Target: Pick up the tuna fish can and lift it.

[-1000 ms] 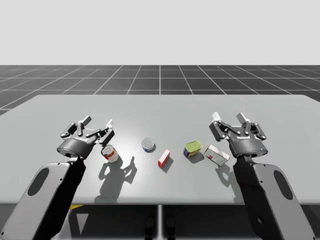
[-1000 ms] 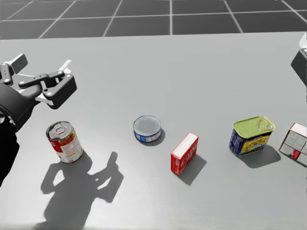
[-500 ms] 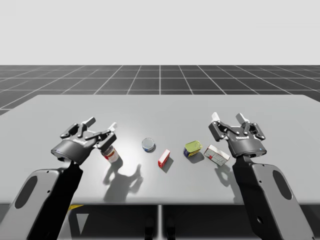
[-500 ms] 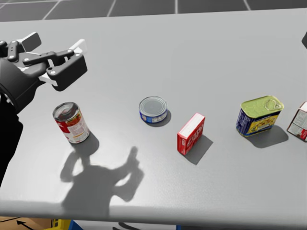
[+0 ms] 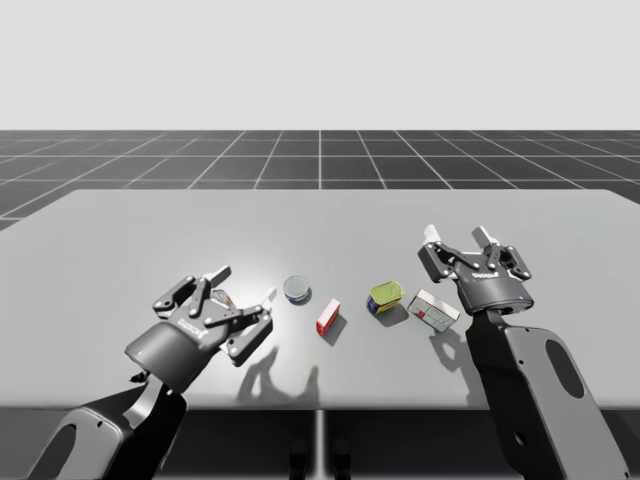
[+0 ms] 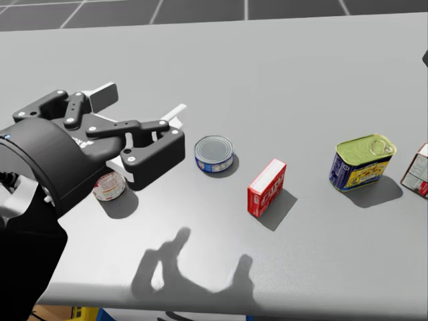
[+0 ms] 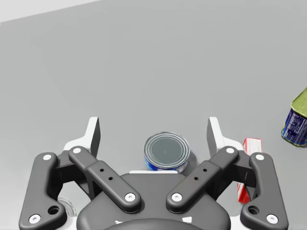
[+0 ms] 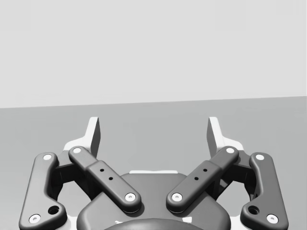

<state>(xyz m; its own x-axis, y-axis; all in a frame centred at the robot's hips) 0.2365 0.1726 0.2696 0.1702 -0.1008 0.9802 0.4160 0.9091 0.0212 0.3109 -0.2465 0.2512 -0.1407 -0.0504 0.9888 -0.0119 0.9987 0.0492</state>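
Note:
The tuna can (image 5: 297,290) (image 6: 214,152) is short and blue with a grey lid. It stands upright near the table's middle. My left gripper (image 5: 242,285) (image 6: 142,101) hovers just to its left, open and holding nothing. From the left wrist the tuna can (image 7: 166,152) lies ahead of the left gripper (image 7: 153,129), in line with the gap between its spread fingers. My right gripper (image 5: 460,236) (image 8: 153,127) stands open over the table's right side, far from the can, with nothing between its fingers.
A red-and-white soup can (image 6: 109,186) stands partly hidden under my left hand. To the right of the tuna can come a red box (image 5: 327,316) (image 6: 266,188), a blue can with a green top (image 5: 385,297) (image 6: 360,162) and a white box (image 5: 433,309). The grey table (image 5: 320,225) stretches far behind them.
My left arm has swung right and toward the table's front, over the soup can and close to the tuna can. My head tilted down early on. The right arm has not moved.

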